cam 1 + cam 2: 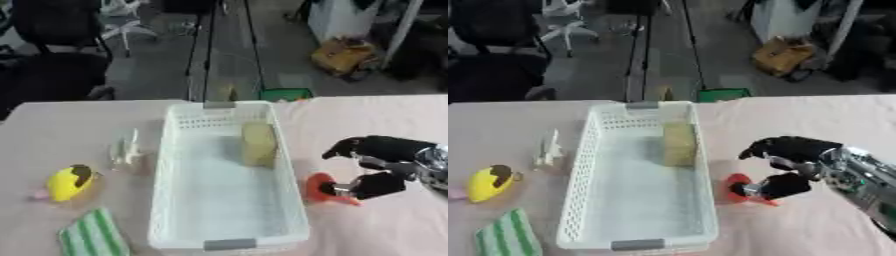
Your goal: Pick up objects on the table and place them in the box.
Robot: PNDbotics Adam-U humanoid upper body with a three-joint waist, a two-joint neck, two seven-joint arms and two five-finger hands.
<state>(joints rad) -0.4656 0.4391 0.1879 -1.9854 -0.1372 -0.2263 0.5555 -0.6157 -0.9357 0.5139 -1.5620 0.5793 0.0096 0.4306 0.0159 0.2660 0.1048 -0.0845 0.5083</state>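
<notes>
Box (179, 165), a white lattice-walled basket, stands lengthwise in the middle of the pale pink table (52, 135). Inside it, a yellowish block (259, 144) leans against the right wall near the far end.

Both eyes give nearly the same picture, but the right eye view shows more of the right arm (866, 182), with its silver and dark forearm running off towards the lower right corner; in the left eye view only a short silver stub shows at the edge. Both views show about as much of the green-striped cloth (92, 235) at the lower left, which the bottom frame edge cuts.

The left hand shows in neither view. A small pink thing (39, 194) just left of the yellow toy (70, 183) is too blurred to name. The pale clear object (128, 150) between toy and box is hard to make out; it looks like a slim upright shape.

The right hand (785, 165) is black and sits just right of the box, above the table. Its upper fingers (776, 146) curve towards the box while the lower part hovers above a red object (738, 189) lying on the table beside the box wall. The hand is open over the red object; it does not grip it.
</notes>
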